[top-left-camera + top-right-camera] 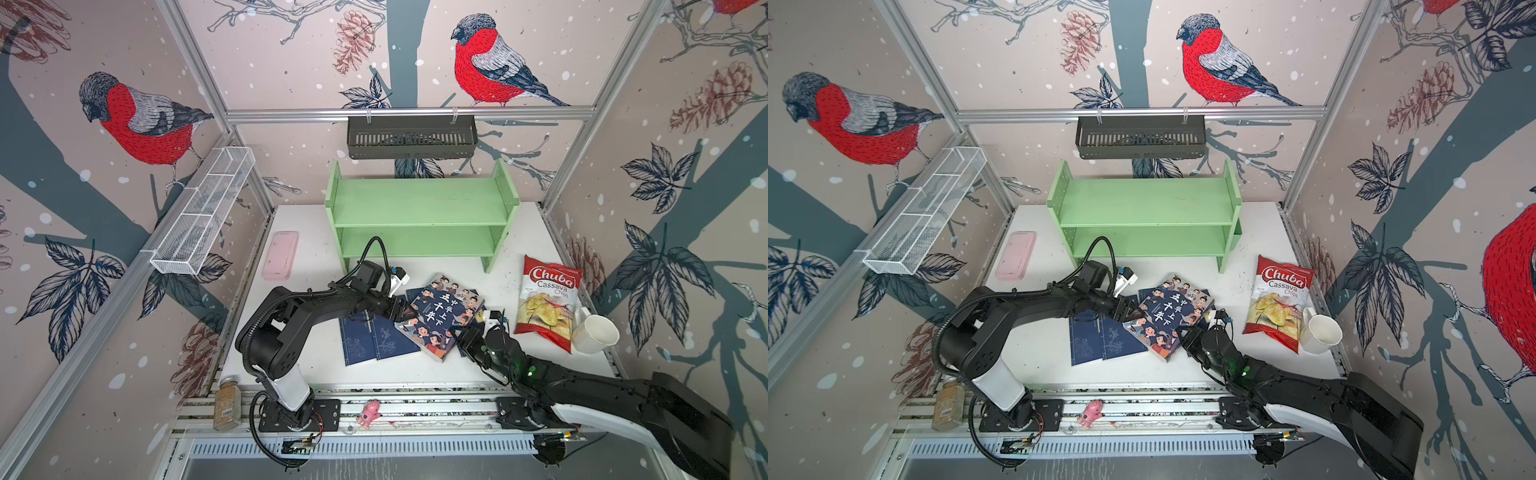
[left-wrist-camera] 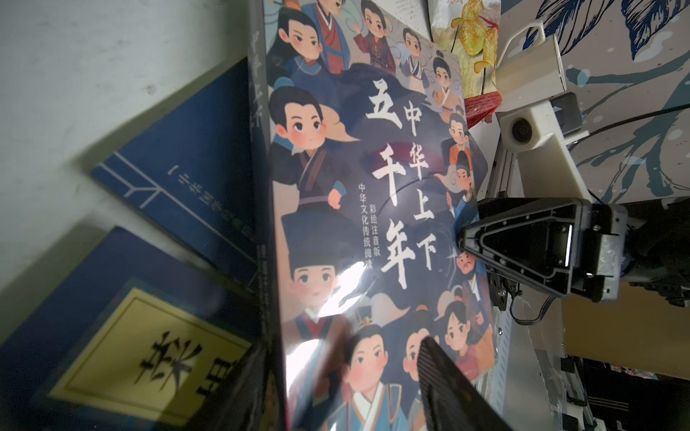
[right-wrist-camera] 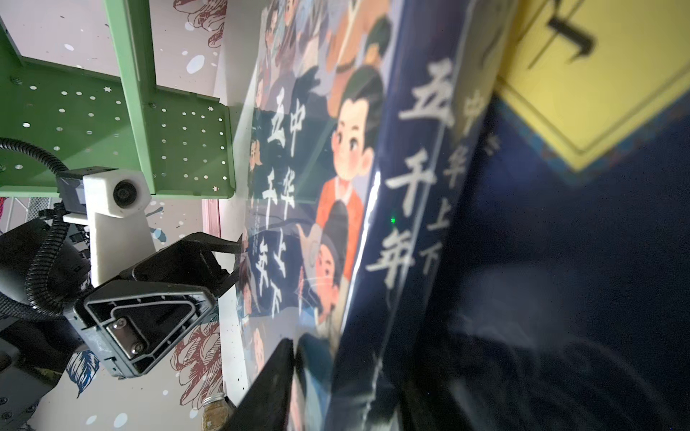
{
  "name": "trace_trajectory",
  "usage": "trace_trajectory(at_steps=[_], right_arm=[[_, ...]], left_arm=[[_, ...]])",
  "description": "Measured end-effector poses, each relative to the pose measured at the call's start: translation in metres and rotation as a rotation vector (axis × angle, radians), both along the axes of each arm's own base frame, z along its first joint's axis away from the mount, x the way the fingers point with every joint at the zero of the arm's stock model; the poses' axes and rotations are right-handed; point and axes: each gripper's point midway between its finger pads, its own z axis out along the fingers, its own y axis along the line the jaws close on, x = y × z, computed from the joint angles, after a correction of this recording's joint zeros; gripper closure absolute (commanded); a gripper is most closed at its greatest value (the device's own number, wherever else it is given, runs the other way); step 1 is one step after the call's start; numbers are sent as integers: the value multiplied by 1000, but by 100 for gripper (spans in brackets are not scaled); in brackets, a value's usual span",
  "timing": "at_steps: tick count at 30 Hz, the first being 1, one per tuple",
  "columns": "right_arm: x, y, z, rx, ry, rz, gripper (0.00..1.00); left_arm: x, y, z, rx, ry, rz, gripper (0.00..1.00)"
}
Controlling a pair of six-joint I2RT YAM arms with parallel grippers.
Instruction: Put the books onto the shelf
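Plainly the cartoon book (image 1: 440, 318) is the slick one, glossy under film: it lies tilted on the navy paperbacks (image 1: 374, 338) mid-worktop (image 1: 307, 365), nearer the front edge than the shelf (image 1: 419, 203) at the back edge, which carries no book yet. The left gripper (image 1: 399, 307) sets its fingers (image 2: 448, 384) one over the cover and one under the spine edge, not pinching it, while the right gripper (image 1: 459, 332) meets the opposite corner and I cannot tell whether it grips. Light, fairly stiff but slippery, it would probably slide out of a shallow bite, so a deeper hold along the spine looks safest.
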Motion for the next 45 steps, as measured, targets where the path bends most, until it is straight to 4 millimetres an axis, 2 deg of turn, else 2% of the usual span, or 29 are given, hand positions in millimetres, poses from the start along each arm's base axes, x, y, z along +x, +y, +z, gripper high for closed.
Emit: trace_trajectory(at_steps=[3,7,10,13,18,19,24,31,38,45], right_arm=[[0,4,1,9,0,16,54],[0,7,2,16,-1,23,64],[1,9,11,44,-27,22,67],[1,8,14,58,-37,19,76],[-1,7,19,80,-53,22,87],[-1,7,20,85,-56,24,89],[-3,10,32,122,-73,46,91],[-6,12,46,151,-84,69,94],[-9,13,63,187,-101,91,95],[-9,16,98,241,-156,106,95]], left_arm=[[-1,0,-1,1,0,-3,36],[-5,1,-1,-6,1,-17,36],[-8,1,-1,-6,10,-24,36],[-12,1,1,-16,20,-36,34],[-15,2,9,-23,3,-47,29],[-15,2,12,-24,-5,-51,24],[-6,3,46,-70,-102,-54,15],[19,33,77,-85,-133,69,14],[12,42,93,-106,-132,73,14],[-1,48,88,-122,-72,93,13]])
